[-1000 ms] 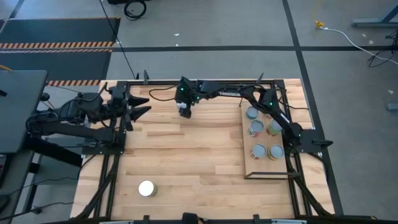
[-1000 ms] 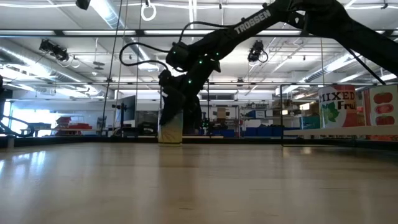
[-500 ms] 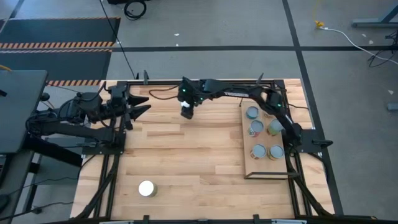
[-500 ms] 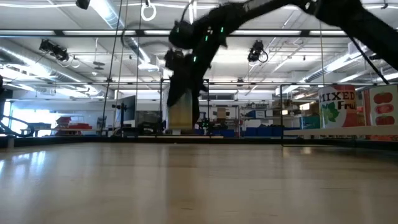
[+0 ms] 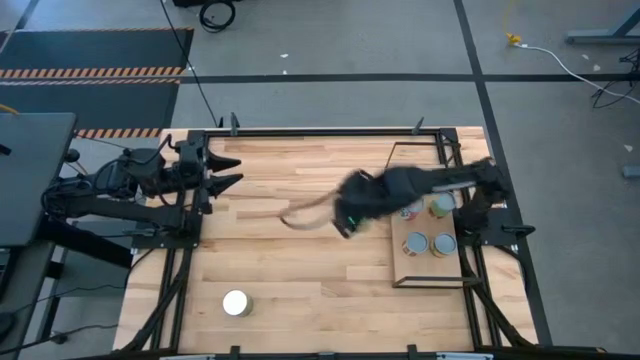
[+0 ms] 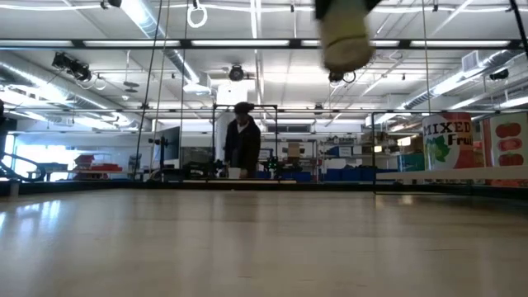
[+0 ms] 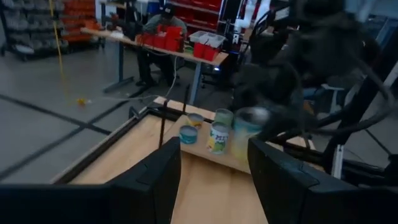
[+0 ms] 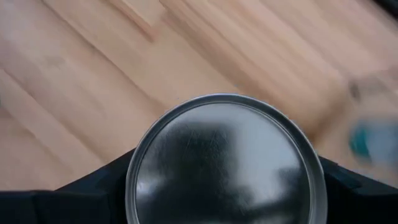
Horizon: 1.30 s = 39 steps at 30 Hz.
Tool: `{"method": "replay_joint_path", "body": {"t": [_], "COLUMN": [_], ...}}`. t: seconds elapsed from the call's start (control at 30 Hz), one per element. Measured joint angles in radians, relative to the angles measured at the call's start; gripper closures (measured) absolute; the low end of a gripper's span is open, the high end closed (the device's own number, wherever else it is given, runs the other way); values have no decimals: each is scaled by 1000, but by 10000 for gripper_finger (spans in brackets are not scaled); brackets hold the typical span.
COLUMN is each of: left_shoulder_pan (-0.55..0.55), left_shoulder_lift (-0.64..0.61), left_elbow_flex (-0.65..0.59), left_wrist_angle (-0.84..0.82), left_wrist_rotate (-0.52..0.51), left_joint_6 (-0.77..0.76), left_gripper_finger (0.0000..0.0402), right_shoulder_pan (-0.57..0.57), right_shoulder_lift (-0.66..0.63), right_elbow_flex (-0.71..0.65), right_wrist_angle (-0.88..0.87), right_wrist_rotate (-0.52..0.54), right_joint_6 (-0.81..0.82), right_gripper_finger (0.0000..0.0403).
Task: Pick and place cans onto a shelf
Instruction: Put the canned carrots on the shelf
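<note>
Between my right end effector (image 8: 224,205) fingers I pinch a can (image 8: 225,163), carried high above the bench (image 5: 290,270) and close beside the shelf (image 5: 400,272). Six cans (image 5: 415,244) already stand on that board, while one white-topped can (image 5: 236,303) waits well apart near the bench's front edge. Bare wood lies under me, and I judge free room on the shelf's nearer end; my left end effector (image 5: 228,170) waits spread at the far side.

right claw (image 5: 347,222) clamped mid-table, left claw (image 5: 232,170) parted
</note>
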<state>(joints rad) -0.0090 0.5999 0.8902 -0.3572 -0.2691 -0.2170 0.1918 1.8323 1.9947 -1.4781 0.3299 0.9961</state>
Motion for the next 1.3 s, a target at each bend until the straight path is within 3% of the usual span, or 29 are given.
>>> {"method": "replay_joint_path", "body": {"t": [0.07,0.2,0.4,0.57,0.8,1.03,1.3], "left_shoulder_pan": [0,0,0,0,-2,-2,-2], "left_shoulder_lift": [0,0,0,2,29,68,124], "left_elbow_flex": [0,0,1,1,1,1,1], "left_wrist_angle": [17,77,143,145,202,237,236], "left_wrist_rotate": [-9,-73,-101,-101,-64,-22,-21], "left_joint_6": [48,131,143,74,-147,-216,-219], "left_gripper_finger": [212,212,212,212,212,212,212], "right_shoulder_pan": [72,175,273,350,449,522,552], "right_shoulder_lift": [-17,-52,-100,-198,-345,-406,-377], "right_elbow_flex": [0,-75,-228,-383,-619,-768,-856], "right_wrist_angle": [-102,-75,-91,-91,-85,74,134], "right_wrist_rotate": [19,-1,-96,-91,-74,-132,-136], "right_joint_6": [177,419,614,766,1038,1176,1222], "right_gripper_finger": [87,87,87,87,87,87,87]}}
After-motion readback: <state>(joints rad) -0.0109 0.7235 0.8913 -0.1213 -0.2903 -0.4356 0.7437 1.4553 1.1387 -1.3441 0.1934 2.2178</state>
